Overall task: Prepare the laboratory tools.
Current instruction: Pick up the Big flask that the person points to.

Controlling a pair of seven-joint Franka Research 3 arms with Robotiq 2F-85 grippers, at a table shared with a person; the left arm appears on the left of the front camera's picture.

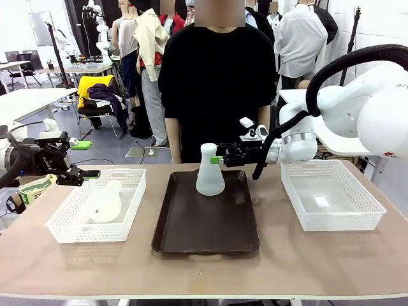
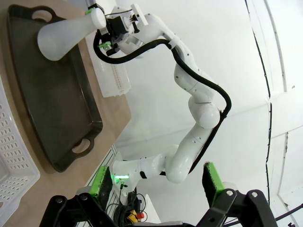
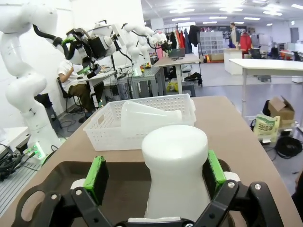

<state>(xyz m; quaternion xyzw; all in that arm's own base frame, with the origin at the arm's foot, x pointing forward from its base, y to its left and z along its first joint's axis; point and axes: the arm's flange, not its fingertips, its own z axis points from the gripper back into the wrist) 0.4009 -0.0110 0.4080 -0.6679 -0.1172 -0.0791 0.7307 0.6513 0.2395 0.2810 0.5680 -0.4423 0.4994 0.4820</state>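
Flask [image 3: 175,175] neck stands between spread right fingers [image 3: 97,177] — contact unclear.

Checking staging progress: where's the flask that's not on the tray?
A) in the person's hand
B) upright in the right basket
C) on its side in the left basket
C: the flask lies on its side inside the left basket.

The right claw [image 3: 155,169] stands open around the upright flask [image 3: 175,156]; second flask [image 3: 149,118] lies in white basket [image 3: 106,135] beyond
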